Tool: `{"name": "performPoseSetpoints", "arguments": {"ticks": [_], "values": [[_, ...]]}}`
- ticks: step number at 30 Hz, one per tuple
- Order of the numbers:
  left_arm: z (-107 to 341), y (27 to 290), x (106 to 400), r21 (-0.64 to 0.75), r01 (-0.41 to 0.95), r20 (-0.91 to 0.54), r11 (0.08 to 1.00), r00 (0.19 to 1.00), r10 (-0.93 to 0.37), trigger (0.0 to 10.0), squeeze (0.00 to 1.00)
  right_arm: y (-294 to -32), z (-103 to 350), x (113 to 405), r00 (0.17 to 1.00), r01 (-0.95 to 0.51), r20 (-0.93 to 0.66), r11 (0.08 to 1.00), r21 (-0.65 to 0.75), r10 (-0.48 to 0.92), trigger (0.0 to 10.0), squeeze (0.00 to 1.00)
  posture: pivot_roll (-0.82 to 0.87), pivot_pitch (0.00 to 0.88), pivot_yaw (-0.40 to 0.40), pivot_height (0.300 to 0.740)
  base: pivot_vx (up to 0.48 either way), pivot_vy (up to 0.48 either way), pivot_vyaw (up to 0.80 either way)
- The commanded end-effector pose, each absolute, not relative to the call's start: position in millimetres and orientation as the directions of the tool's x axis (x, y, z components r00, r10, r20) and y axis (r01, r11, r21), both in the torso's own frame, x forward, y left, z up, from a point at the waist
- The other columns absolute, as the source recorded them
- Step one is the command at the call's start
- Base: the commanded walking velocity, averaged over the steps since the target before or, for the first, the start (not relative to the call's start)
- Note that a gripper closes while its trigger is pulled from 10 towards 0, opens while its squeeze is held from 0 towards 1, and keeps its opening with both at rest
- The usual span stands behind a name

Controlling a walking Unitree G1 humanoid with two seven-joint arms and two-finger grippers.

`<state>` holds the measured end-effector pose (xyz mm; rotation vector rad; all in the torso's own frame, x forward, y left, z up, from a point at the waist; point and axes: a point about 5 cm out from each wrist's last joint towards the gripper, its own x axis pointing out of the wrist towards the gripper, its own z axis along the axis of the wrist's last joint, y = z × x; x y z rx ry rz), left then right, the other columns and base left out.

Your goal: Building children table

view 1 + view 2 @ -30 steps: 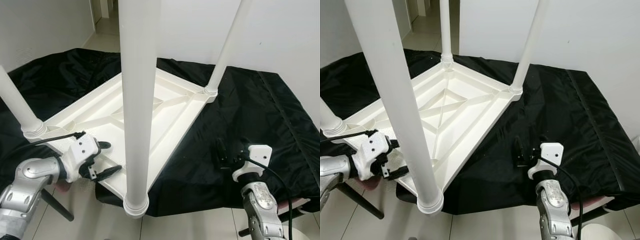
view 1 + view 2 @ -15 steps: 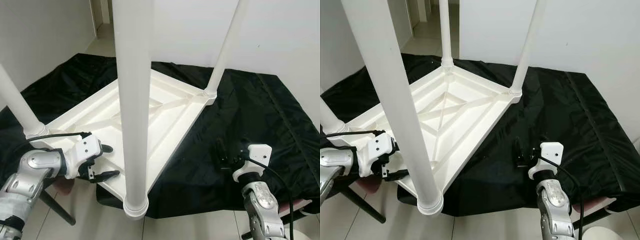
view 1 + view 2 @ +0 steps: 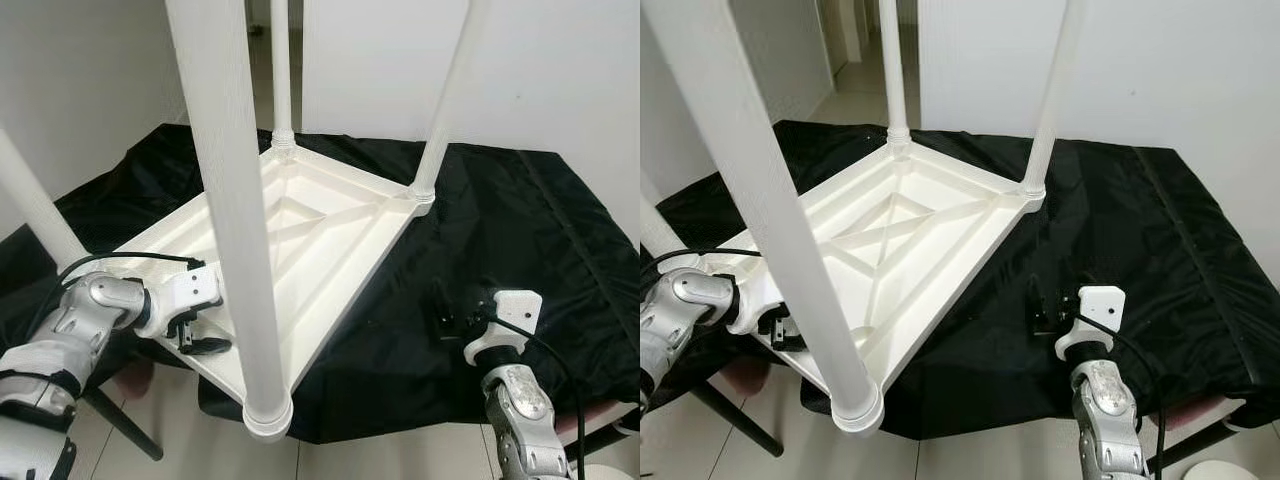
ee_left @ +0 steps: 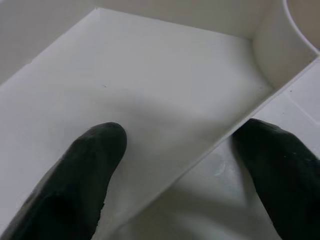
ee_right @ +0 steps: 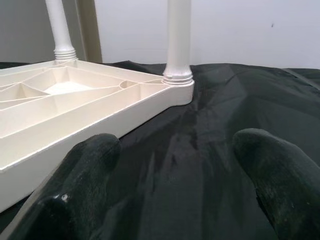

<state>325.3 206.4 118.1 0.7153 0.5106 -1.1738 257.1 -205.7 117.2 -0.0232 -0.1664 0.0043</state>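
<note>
Table (image 3: 330,230) lies upside-down on black cloth (image 3: 520,260), legs up; left gripper (image 3: 200,335), fingers spread, straddles an inner rib w/o clamping, right gripper (image 3: 445,315) spread & empty over cloth — seat rib deep before squeezing.

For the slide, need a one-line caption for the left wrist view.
Left gripper open astride an inner rib of the upturned white table, near a leg socket.
</note>
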Motion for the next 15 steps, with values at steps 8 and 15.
{"name": "performPoseSetpoints", "arguments": {"ticks": [8, 15], "values": [[122.9, 192.8, 337.6, 0.312, 0.901, -0.595, 0.302, 0.433, -0.677, 0.0, 0.00, -202.7, 117.6, 257.4, 0.986, 0.013, 0.168, 1.000, -0.024, -0.009, 10.0, 0.00, 0.02, 0.013, 0.030, 0.740, 0.000, 0.000, 0.00], [138.4, 164.1, 350.3, 0.377, 0.855, -0.457, 0.357, 0.507, -0.731, 0.0, 0.00, -201.8, 118.1, 257.8, 0.985, 0.019, 0.170, 1.000, -0.023, -0.015, 10.0, 0.00, 0.02, 0.024, 0.028, 0.740, 0.000, 0.000, 0.00]]}}
